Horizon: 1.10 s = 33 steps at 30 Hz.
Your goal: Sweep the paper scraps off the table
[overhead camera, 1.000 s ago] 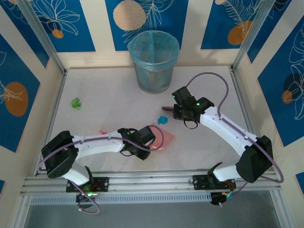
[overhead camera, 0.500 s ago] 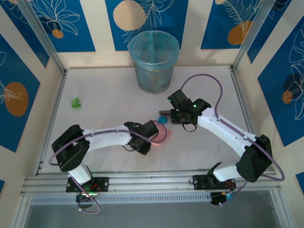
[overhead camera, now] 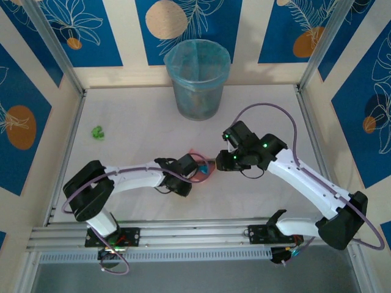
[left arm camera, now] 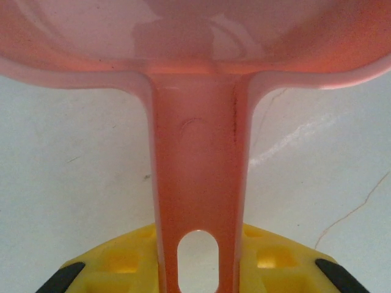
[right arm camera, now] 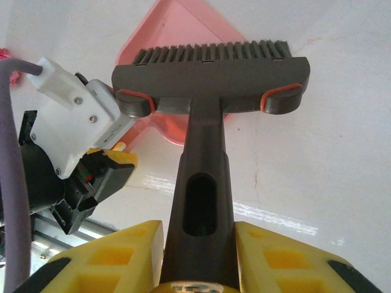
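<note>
My left gripper (overhead camera: 188,172) is shut on the handle of a pink dustpan (left arm camera: 198,177), whose pan (overhead camera: 200,175) lies on the white table (overhead camera: 134,128) near the middle. My right gripper (overhead camera: 231,160) is shut on the dark handle of a brush (right arm camera: 201,201). The brush's bristled head (right arm camera: 214,58) sits right at the dustpan's mouth (right arm camera: 168,30). A cyan paper scrap (overhead camera: 201,166) shows at the pan, between the two grippers. One green paper scrap (overhead camera: 96,131) lies alone at the far left.
A translucent blue bin (overhead camera: 197,79) with a liner stands at the back centre. Metal rails (overhead camera: 183,235) run along the near edge, and blue patterned walls enclose the other sides. The left gripper's body (right arm camera: 79,140) sits close beside the brush.
The right arm has swung the brush nearer and leftward, pushing the cyan scrap to the dustpan. The left arm has shifted the dustpan slightly back toward the brush. The green scrap has not moved.
</note>
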Each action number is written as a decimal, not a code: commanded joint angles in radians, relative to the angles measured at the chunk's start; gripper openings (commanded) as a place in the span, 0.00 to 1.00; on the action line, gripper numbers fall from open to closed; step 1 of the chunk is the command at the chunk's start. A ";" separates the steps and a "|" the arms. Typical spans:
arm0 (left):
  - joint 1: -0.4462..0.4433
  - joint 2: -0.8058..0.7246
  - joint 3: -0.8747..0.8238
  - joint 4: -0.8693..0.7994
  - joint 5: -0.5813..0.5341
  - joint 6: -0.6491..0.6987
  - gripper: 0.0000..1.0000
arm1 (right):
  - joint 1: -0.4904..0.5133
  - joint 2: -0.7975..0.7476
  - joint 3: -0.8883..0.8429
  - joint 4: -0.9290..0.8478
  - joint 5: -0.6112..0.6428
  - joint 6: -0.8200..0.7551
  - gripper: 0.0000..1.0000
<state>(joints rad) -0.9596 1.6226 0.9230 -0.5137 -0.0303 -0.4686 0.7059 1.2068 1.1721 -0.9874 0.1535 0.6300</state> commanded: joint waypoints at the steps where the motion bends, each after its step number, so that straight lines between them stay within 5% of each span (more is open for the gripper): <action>1: 0.020 -0.011 -0.030 -0.020 -0.024 -0.018 0.00 | -0.056 -0.054 -0.024 0.040 -0.121 0.014 0.00; 14: 0.019 -0.075 -0.060 -0.010 -0.082 -0.018 0.00 | -0.262 -0.222 -0.114 0.199 -0.051 0.053 0.00; 22: 0.020 -0.113 -0.075 -0.005 -0.130 -0.017 0.00 | -0.439 -0.420 -0.362 0.497 -0.022 0.124 0.00; 33: 0.020 -0.155 -0.093 0.008 -0.207 -0.010 0.00 | -0.461 -0.469 -0.679 0.885 -0.124 0.178 0.00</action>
<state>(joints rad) -0.9489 1.5005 0.8402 -0.5083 -0.1867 -0.4725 0.2474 0.7620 0.5163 -0.2913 0.0917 0.7773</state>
